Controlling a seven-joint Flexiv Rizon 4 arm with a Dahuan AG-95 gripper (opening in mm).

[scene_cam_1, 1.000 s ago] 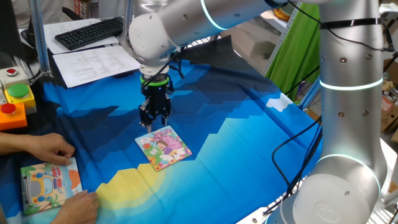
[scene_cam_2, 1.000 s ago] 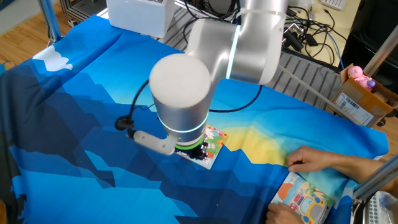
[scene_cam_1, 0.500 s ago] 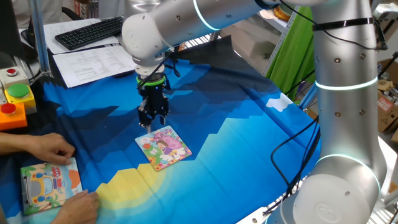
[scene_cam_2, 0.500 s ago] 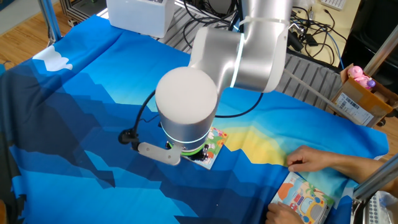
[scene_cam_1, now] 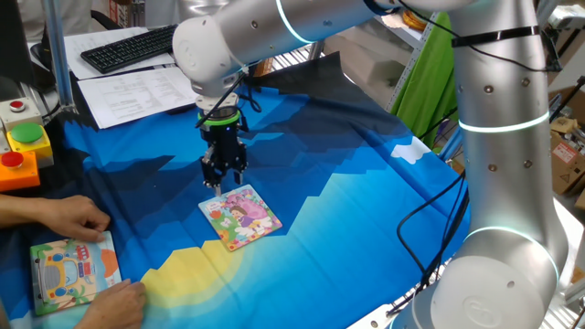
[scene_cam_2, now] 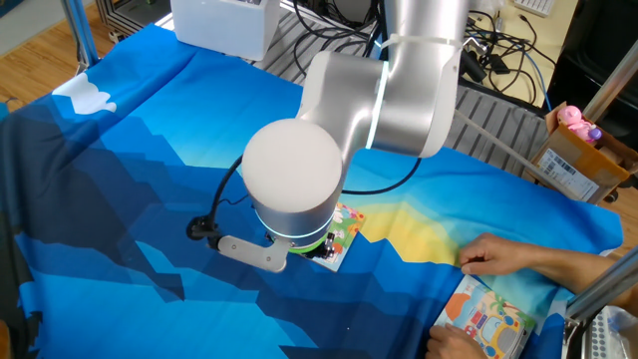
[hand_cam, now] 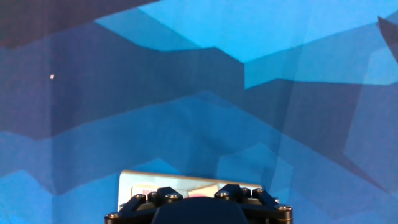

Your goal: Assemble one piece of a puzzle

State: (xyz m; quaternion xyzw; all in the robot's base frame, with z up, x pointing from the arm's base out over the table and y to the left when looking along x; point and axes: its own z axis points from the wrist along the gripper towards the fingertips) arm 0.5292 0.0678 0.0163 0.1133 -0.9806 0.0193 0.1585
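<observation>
- The puzzle [scene_cam_1: 239, 217], your cartoon-girl board in pink, yellow and light blue, lies flat on the blue cloth [scene_cam_1: 347, 210], turned diamond-wise, roughly mid-table in one fixed view.
- In the other fixed view only a corner of it [scene_cam_2: 344, 227] pokes out from behind the arm's big round joint.
- The hand view catches a pale strip of it [hand_cam: 186, 184] at 6 o'clock, right above the gripper body.
- The loose piece: can't pick it out anywhere, too small or hidden.
- Your gripper [scene_cam_1: 223, 183] hangs pointing steeply down just off the board's 11 o'clock corner, tips very near the cloth. Whether they touch, can't tell.
- Fingers apart or pinched on something? Apart, on nothing; the tips are visibly spread in one fixed view and hidden in the other two.
- Further out at 8 o'clock, a person's hands [scene_cam_1: 69, 217] sit by the orange-bordered vehicle board [scene_cam_1: 73, 271].
- At 10 o'clock: a button box [scene_cam_1: 23, 146], papers [scene_cam_1: 146, 91] and a keyboard [scene_cam_1: 132, 46].
</observation>
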